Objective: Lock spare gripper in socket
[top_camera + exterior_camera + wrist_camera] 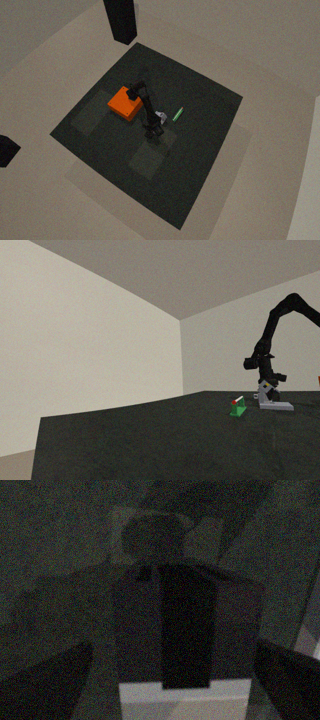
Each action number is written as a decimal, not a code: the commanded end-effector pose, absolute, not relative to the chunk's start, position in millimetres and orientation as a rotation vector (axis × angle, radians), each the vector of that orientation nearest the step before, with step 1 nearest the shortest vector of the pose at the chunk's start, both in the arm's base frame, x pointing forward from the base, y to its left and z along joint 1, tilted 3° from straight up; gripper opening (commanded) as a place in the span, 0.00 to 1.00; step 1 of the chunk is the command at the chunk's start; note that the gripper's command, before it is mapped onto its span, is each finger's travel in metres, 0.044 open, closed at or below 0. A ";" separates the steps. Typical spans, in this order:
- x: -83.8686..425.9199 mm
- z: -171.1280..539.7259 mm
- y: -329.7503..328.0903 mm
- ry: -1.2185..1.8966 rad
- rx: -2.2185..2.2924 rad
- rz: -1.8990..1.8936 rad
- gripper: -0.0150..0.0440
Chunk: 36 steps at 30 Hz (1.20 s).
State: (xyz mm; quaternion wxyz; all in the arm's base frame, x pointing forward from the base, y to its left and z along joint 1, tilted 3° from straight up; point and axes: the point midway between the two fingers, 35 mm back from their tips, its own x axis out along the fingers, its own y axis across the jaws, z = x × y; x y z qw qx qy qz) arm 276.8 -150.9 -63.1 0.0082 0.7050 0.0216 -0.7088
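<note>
My gripper [154, 132] [170, 646] is open, with its fingers wide apart on either side of the spare gripper. The spare gripper [137, 630] has a dark body; its pale spigot [185, 697] [255, 396] is low beside the mount. Contact with the fingers is not visible, and the top view mostly hides it under my arm. The grey mount [162, 117] [276, 406] stands beside my gripper, with a tilted socket [261, 386]. The white pin with a red head [233, 402] [174, 119] lies across the green stand [234, 410], away from the mount.
An orange box [122, 103] [319, 380] stands near the arm's base, on the far side of the mount from the green stand. Black blocks [122, 23] [7, 151] are beyond the dark table top [196, 155] [129, 436]. My arm is close above the mount.
</note>
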 end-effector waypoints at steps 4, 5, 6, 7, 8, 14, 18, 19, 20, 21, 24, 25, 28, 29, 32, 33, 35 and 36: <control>276.1 -50.3 -150.6 0.070 2.200 -2.221 1.00; 275.7 -48.7 -150.4 0.072 2.199 -2.224 1.00; 275.2 -46.8 -150.1 0.073 2.197 -2.227 1.00; 274.8 -44.8 -149.9 0.074 2.195 -2.229 1.00; 274.5 -42.7 -149.8 0.075 2.194 -2.231 1.00; 273.0 -30.1 -149.1 0.079 2.188 -2.242 1.00; 271.9 -21.9 -148.6 0.083 2.184 -2.249 1.00; 271.7 -19.9 -148.5 0.083 2.183 -2.251 1.00; 271.4 -17.9 -148.4 0.084 2.182 -2.253 1.00; 271.2 -15.8 -148.3 0.085 2.181 -2.255 1.00; 270.1 -19.1 -147.5 0.088 2.176 -2.263 1.00; 270.1 -19.1 -147.5 0.088 2.176 -2.263 1.00; 270.1 -19.1 -147.5 0.088 2.176 -2.263 1.00; 270.1 -19.1 -147.5 0.088 2.176 -2.263 1.00; 270.1 -19.1 -147.5 0.088 2.176 -2.263 1.00; 270.1 -19.1 -147.5 0.088 2.176 -2.263 1.00; 270.1 -19.1 -147.5 0.088 2.176 -2.263 1.00; 270.1 -19.1 -147.5 0.088 2.176 -2.263 1.00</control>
